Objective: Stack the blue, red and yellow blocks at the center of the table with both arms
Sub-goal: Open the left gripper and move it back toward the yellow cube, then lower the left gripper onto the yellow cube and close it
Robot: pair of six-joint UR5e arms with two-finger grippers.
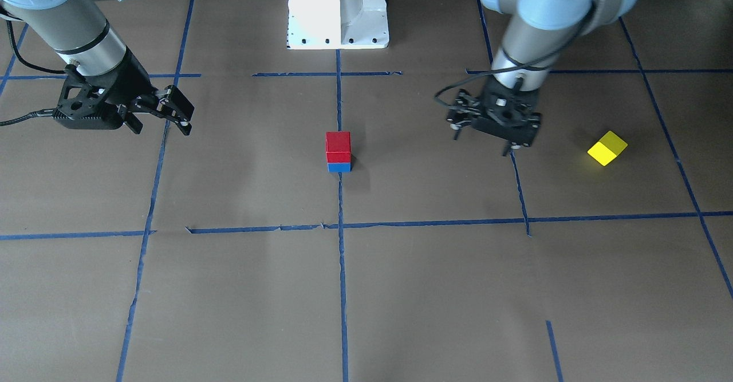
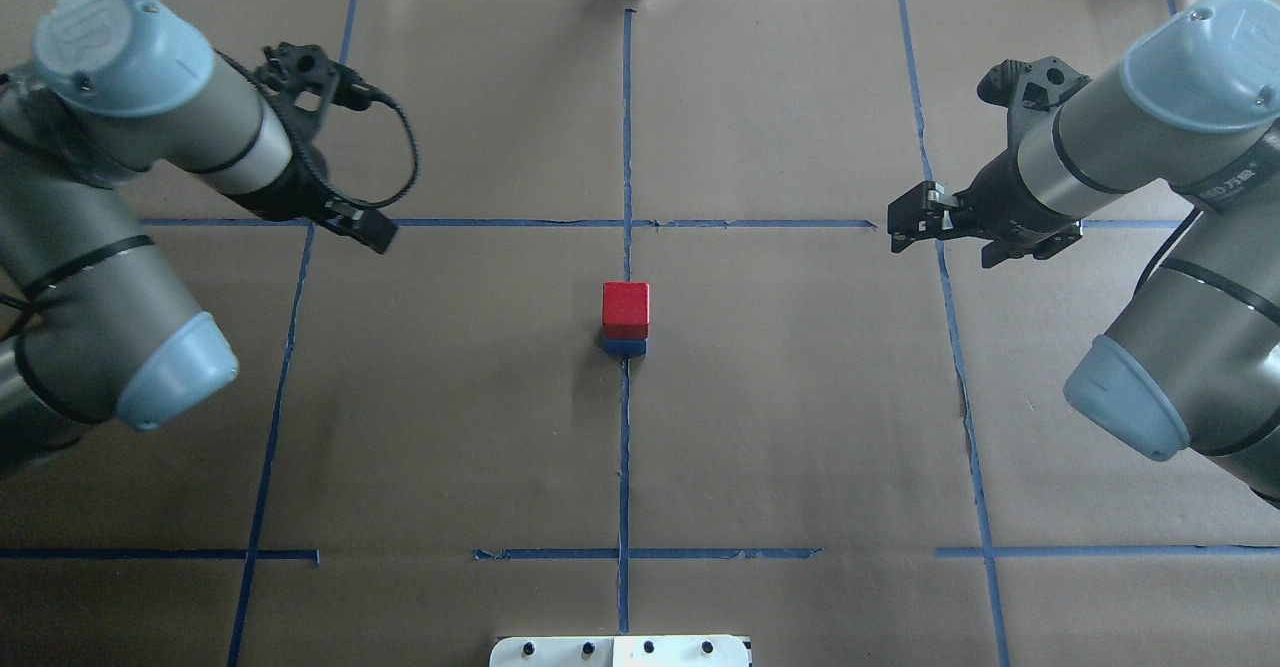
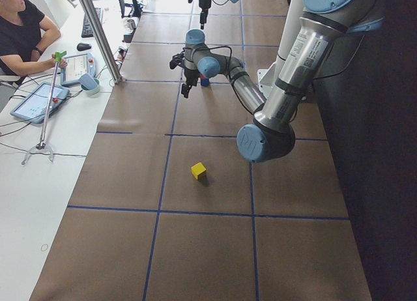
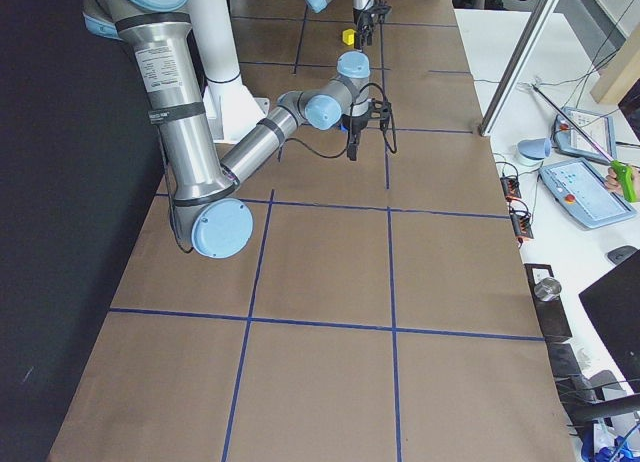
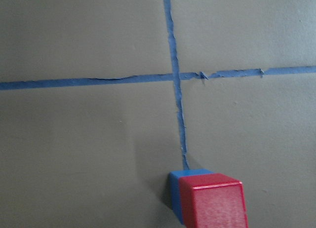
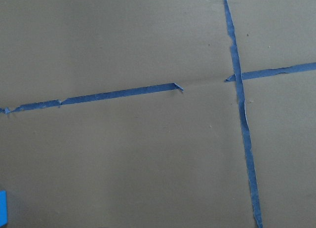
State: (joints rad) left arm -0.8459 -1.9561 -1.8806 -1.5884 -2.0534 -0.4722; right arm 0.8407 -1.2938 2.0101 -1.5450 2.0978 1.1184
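A red block [image 1: 338, 146] sits on a blue block [image 1: 339, 167] at the table's centre, on a tape line. The stack also shows in the overhead view, red block [image 2: 626, 309] over blue block [image 2: 624, 347], and at the bottom of the left wrist view [image 5: 215, 201]. A yellow block [image 1: 607, 148] lies alone on the robot's left side, also in the exterior left view [image 3: 199, 171]; it is hidden under the arm in the overhead view. My left gripper [image 1: 484, 141] is open and empty, between stack and yellow block. My right gripper [image 1: 161, 127] is open and empty, well off to the stack's other side.
The white robot base [image 1: 338, 10] stands at the table's edge behind the stack. Blue tape lines [image 2: 625, 447] divide the brown table. An operator [image 3: 19, 34] sits at a side desk with tablets and cables.
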